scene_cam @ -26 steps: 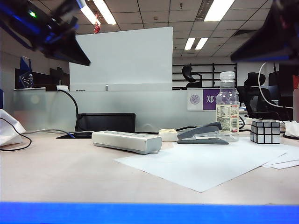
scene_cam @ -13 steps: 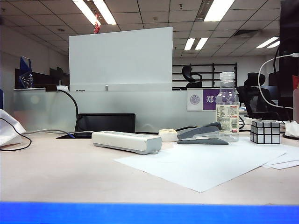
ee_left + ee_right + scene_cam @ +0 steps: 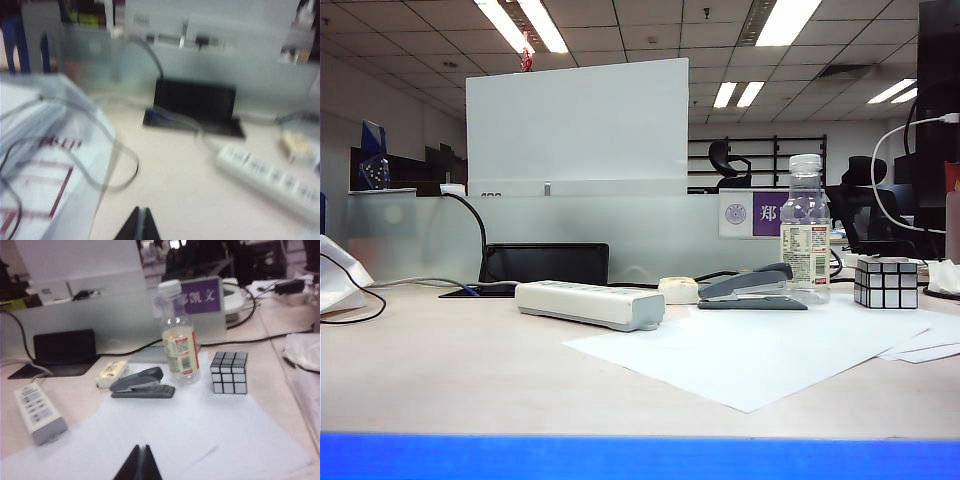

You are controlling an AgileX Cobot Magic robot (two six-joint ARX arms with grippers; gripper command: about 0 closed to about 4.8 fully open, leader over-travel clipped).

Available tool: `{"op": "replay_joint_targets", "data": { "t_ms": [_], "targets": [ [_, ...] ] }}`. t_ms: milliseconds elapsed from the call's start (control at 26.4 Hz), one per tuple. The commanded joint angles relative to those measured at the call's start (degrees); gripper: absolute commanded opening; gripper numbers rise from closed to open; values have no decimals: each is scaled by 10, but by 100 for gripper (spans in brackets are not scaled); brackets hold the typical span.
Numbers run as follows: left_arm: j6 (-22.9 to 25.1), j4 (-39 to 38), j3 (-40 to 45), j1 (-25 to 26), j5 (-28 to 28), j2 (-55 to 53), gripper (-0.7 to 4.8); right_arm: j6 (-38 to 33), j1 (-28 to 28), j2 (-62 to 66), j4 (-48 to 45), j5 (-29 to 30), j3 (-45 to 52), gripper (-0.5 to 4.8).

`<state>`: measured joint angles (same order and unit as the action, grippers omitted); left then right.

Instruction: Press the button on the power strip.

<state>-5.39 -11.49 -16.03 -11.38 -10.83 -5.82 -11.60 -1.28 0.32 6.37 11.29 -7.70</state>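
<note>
The power strip (image 3: 590, 303) is a long off-white bar lying on the table left of centre, its grey cord running off to the left. It also shows in the left wrist view as the power strip (image 3: 270, 177) and in the right wrist view as the power strip (image 3: 39, 412). I cannot make out its button. My left gripper (image 3: 140, 210) is shut with nothing in it, high above the table, well short of the strip. High over the white paper, my right gripper (image 3: 141, 447) is shut and empty too. Neither gripper shows in the exterior view.
A grey stapler (image 3: 753, 289), a small cream round object (image 3: 678, 290), a clear bottle (image 3: 805, 232) and a silver cube (image 3: 886, 281) stand at the back right. A white paper sheet (image 3: 750, 350) lies in front of them. A black stand (image 3: 545, 264) sits behind the strip; papers and cables (image 3: 45, 165) lie at left.
Both dark arms seen at the top corners of the exterior view a second ago have gone out of that view. Nothing on the table has moved.
</note>
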Motion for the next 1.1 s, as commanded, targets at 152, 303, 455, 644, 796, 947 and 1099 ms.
{"op": "replay_joint_targets", "data": {
  "t_ms": [152,303,455,644,796,947,1099],
  "targets": [
    [7,114,33,0,10,57,-5,12,0,-2,10,2,-2,0],
    [5,138,62,1,12,57,-5,33,0,-2,-2,-15,-2,0],
    [2,155,102,0,7,57,-5,46,0,-2,-5,-26,-2,0],
    [40,159,115,0,30,57,-6,62,0,-2,-6,-26,-1,0],
    [78,158,115,0,110,57,-5,63,0,-2,-6,-26,-1,0],
    [80,144,120,0,118,57,-5,63,0,-2,-2,-26,-1,0],
    [85,134,122,0,139,57,-5,63,0,-2,15,-24,-1,0]
  ]
}}
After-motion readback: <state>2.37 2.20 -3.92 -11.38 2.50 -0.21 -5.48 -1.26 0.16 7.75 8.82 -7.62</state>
